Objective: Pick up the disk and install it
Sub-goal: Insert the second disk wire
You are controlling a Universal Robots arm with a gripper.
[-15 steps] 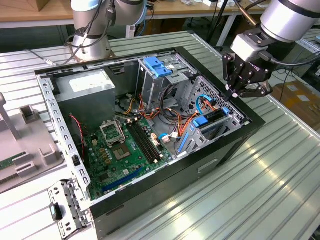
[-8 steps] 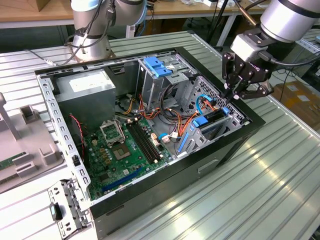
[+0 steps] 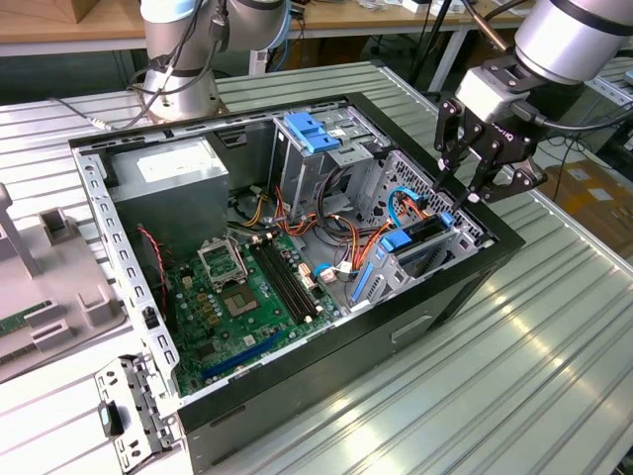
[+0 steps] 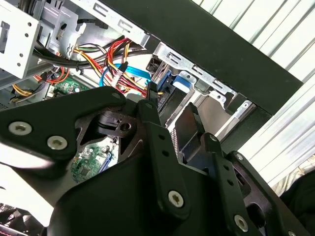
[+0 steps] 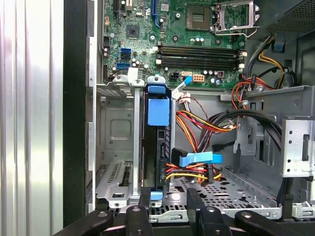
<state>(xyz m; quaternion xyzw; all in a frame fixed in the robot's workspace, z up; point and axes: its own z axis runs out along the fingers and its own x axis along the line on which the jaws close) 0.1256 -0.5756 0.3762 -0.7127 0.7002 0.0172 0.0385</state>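
The disk [image 3: 423, 237] stands on edge in the metal drive cage [image 3: 435, 265] at the front corner of the open computer case, on the exterior view's right. Its blue tab [image 5: 158, 111] sits on its dark narrow side [image 5: 156, 147] in the first wrist view. My gripper [image 3: 459, 184] hovers just above the cage, open, with nothing between its fingers. In the first wrist view the gripper [image 5: 169, 196] has its two black fingertips spread to either side of the disk's near end. The second wrist view shows the gripper [image 4: 171, 102] over the blue rail [image 4: 165, 81].
Inside the case lie the green motherboard [image 3: 247, 297], a grey power supply [image 3: 170, 183], a light-blue bracket [image 3: 315, 132] on the upper bay and bundles of orange and red cables [image 5: 197, 123]. A second arm's base [image 3: 183, 69] stands behind the case. A grey fixture [image 3: 54, 272] sits at the exterior view's left.
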